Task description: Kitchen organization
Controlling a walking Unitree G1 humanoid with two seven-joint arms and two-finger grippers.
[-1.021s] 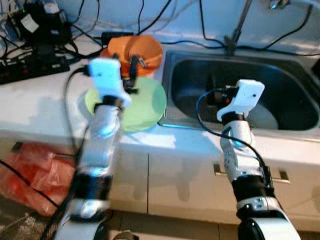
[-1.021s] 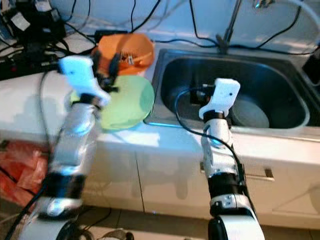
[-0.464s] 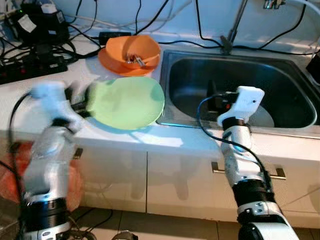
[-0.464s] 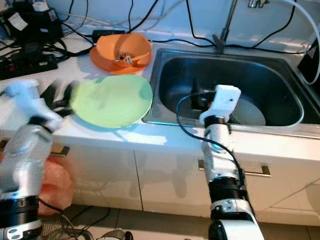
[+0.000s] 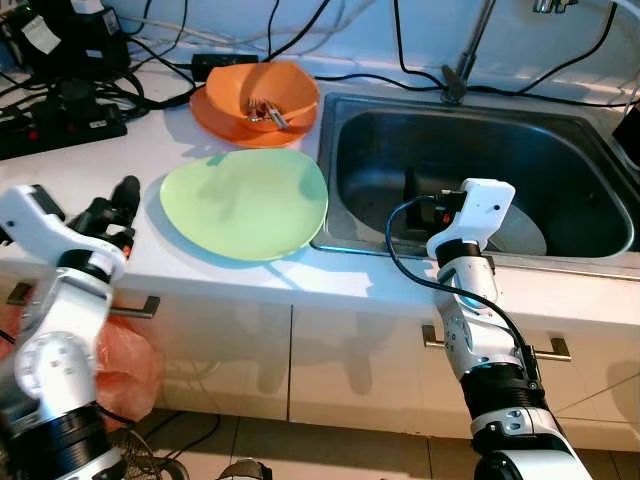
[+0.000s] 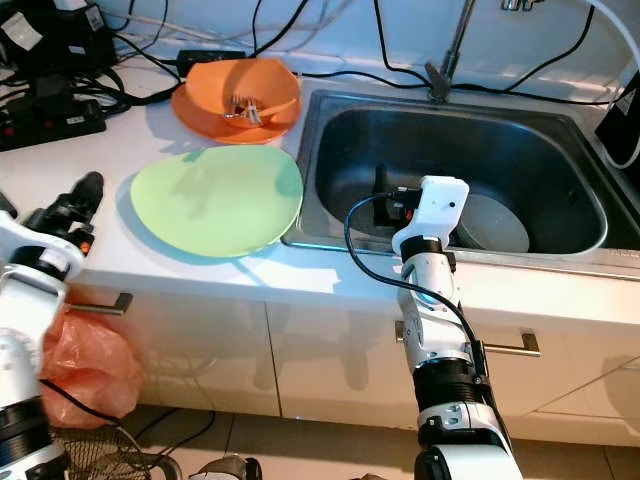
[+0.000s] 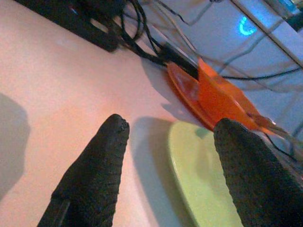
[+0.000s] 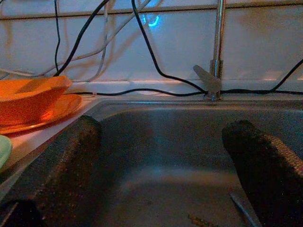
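White kitchen counter [image 5: 150, 150] along a pale tiled wall [image 8: 165, 42], lit from above with a bluish glint on the tiles. Stainless steel sink basin [image 5: 540, 170] sunk into the counter at the right, slim metal tap stem [image 8: 217, 52] rising behind it. Black cables [image 5: 400, 50] trailing down the wall and across the counter. White cabinet fronts [image 5: 350, 360] below, with metal bar handles [image 5: 555, 348]. Pale floor tiles [image 6: 320, 450] at the base.

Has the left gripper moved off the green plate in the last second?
Yes. The left gripper has pulled back toward the robot and out to its left, from over the green plate and orange bowl to the counter beside the plate, fingers open.
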